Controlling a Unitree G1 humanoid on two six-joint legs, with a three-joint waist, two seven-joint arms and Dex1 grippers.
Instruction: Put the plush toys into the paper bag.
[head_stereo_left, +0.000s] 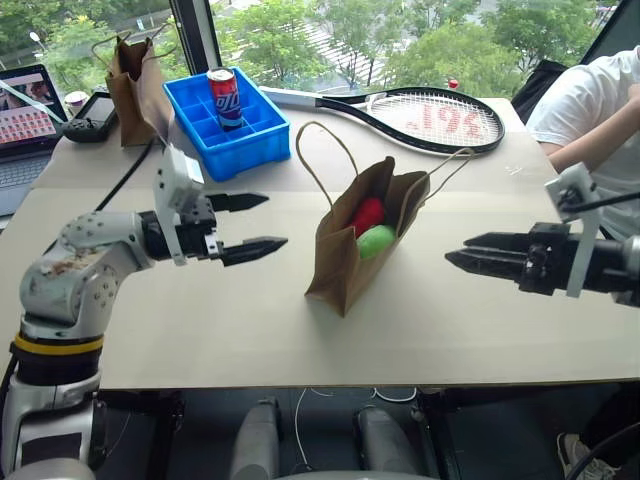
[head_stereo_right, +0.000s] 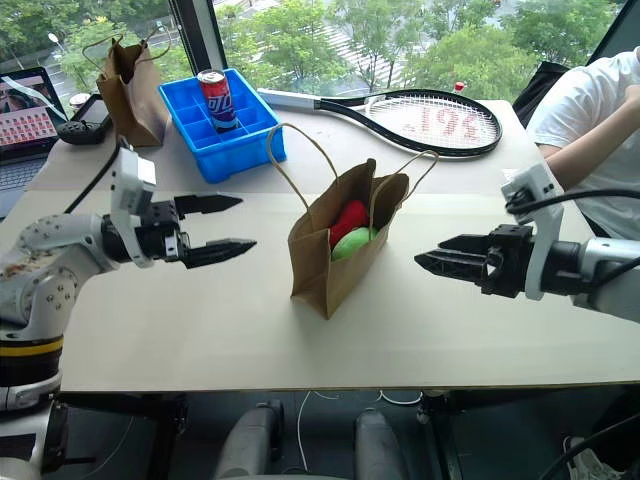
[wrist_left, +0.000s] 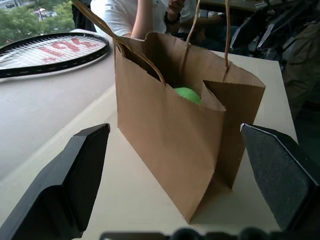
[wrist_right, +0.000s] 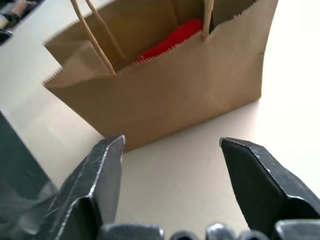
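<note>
Brown paper bag (head_stereo_left: 345, 255) between left gripper (head_stereo_left: 252, 222) | right gripper (head_stereo_left: 462, 256) | apart

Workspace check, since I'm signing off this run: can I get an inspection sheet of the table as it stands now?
Surface: pale table, bare around the bag.
Job's things: paper bag upright mid-table; red chili toy and green toy both inside it.
Clutter: blue tray holding a soda can; racket; second, narrower paper bag; laptop; a dark handheld device.
Grippers: left gripper open, empty, beside the bag; right gripper open, empty, on the bag's other side.
Cables: black cable across the table's far left.
Surroundings: windows with trees; a person in a white shirt at the right.
</note>
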